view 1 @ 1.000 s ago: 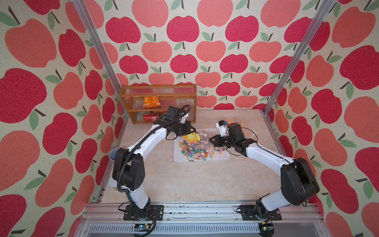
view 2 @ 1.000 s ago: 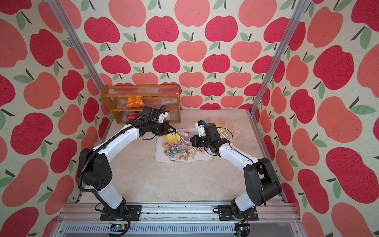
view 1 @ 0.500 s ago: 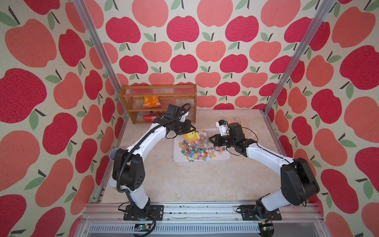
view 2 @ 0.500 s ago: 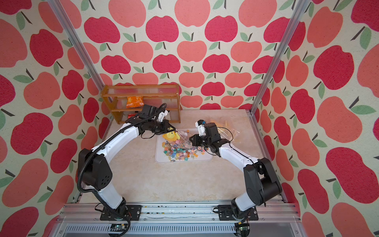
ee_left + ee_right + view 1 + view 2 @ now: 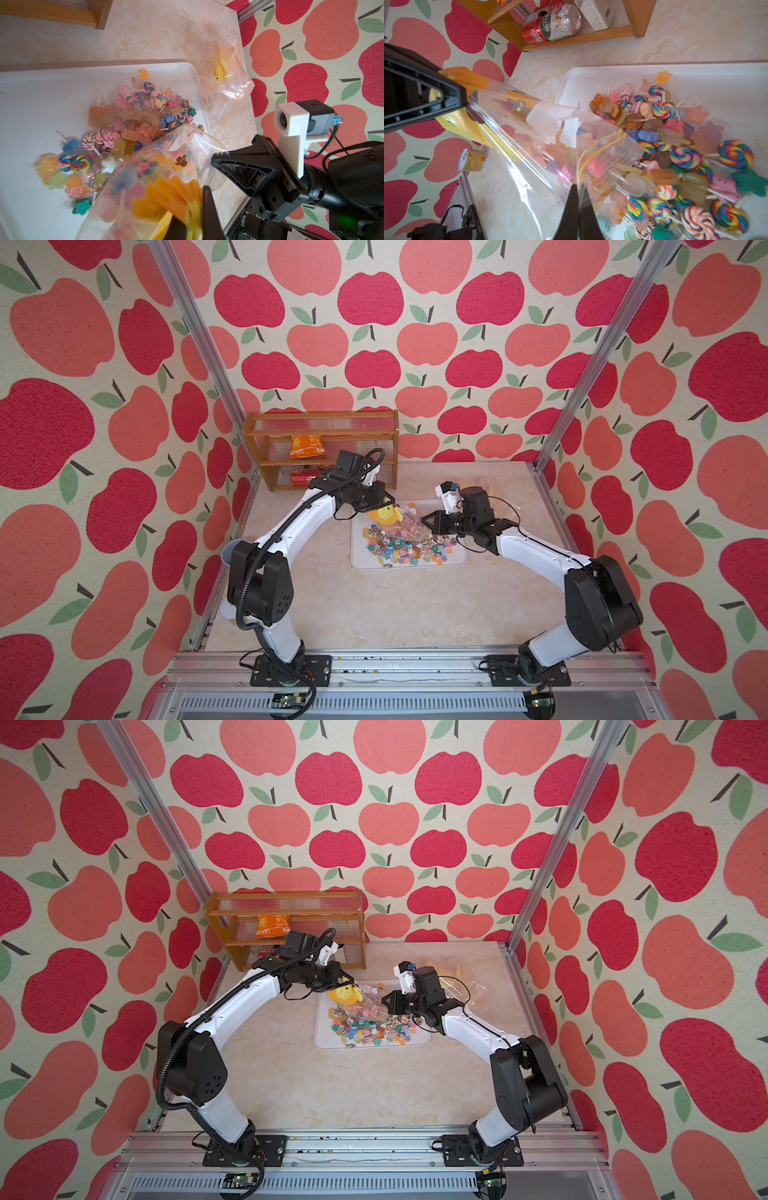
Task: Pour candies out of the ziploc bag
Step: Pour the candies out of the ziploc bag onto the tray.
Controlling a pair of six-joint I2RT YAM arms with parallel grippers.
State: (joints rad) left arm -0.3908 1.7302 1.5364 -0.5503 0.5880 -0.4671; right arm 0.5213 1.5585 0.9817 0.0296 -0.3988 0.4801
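The clear ziploc bag (image 5: 401, 519) (image 5: 529, 135) hangs stretched and tilted over the white tray (image 5: 361, 564) (image 5: 716, 83). My left gripper (image 5: 388, 501) (image 5: 193, 207) is shut on its raised bottom end, printed yellow and orange. My right gripper (image 5: 424, 521) (image 5: 579, 189) is shut on the rim of its low, open mouth. Many candies (image 5: 407, 549) (image 5: 675, 155) lie heaped on the tray below the mouth: swirled lollipops, stars and flowers. Several more still sit inside the bag (image 5: 158, 166).
A wooden shelf (image 5: 320, 448) stands at the back left with an orange snack packet (image 5: 306, 446) and drink cans (image 5: 552, 25). A second clear bag (image 5: 494, 493) (image 5: 226, 83) lies on the table right of the tray. A small tin (image 5: 472, 160) lies by the table's left edge.
My left gripper has lifted the bag's bottom end very slightly. The right arm has hardly moved and both grips hold.
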